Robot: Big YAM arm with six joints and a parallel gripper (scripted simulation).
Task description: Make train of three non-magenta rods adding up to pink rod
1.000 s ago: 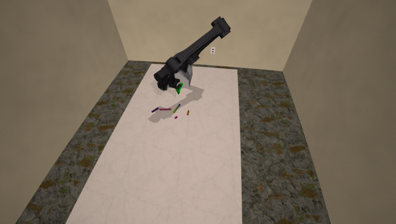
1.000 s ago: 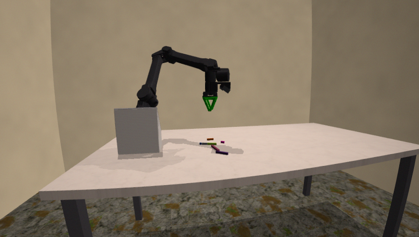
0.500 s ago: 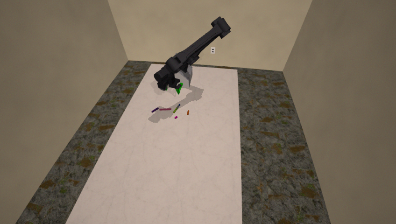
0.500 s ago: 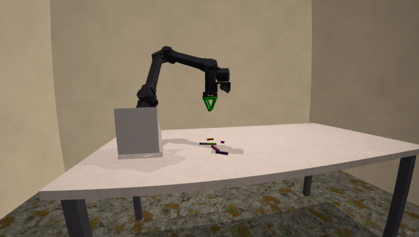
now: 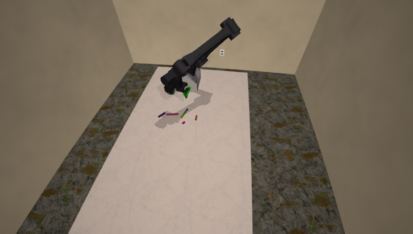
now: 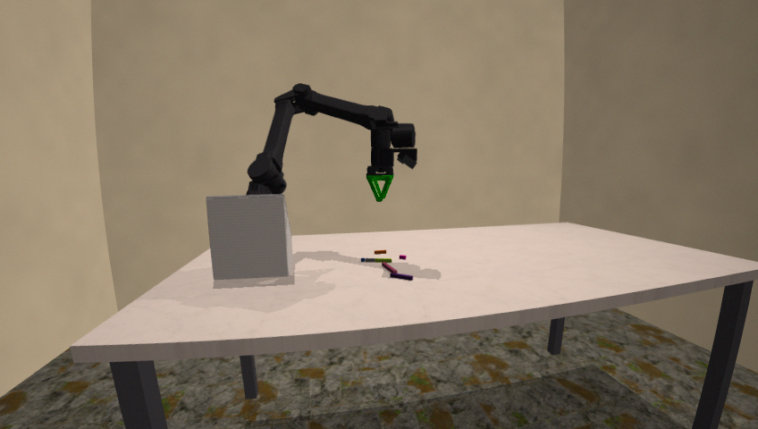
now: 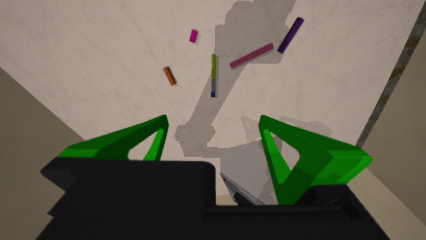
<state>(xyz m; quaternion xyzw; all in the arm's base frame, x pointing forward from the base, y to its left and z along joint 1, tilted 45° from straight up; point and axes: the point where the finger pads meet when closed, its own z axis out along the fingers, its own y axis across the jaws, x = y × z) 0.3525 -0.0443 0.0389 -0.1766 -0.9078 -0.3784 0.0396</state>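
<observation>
Hanging high over the table [image 5: 188,173] [image 6: 505,276] [image 7: 115,40], the gripper [image 5: 179,95] [image 6: 379,200] [image 7: 213,119] has its 2 green fingers spread wide, with nothing between them. It points down and touches none of the rods.

Below, 3 rods lie flat in 1 straight line, end to end: the lime rod [image 5: 182,115] [image 6: 383,260] [image 7: 214,67], then the grey rod [image 5: 185,111] [image 6: 370,259] [image 7: 213,86] in the middle, then the little blue rod [image 5: 187,109] [image 6: 363,259] [image 7: 213,94]. Any gaps are too small to tell.

The pink rod [image 5: 172,114] [image 6: 389,267] [image 7: 251,56] lies slanted to that line and apart from it. Near 1 end of the pink rod is the purple rod [image 5: 161,114] [image 6: 401,276] [image 7: 290,35]. The orange rod [image 5: 196,117] [image 6: 379,251] [image 7: 170,76] lies alone on the other side of the line. The short magenta rod [image 5: 183,122] [image 6: 402,256] [image 7: 193,36] lies apart, past the lime end.

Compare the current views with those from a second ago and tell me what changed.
Nothing visibly changed. The black arm's gripper with green fingers hangs open, raised above the white tabletop, as before. The straight row of lime, grey and blue rods also looks the same.
</observation>
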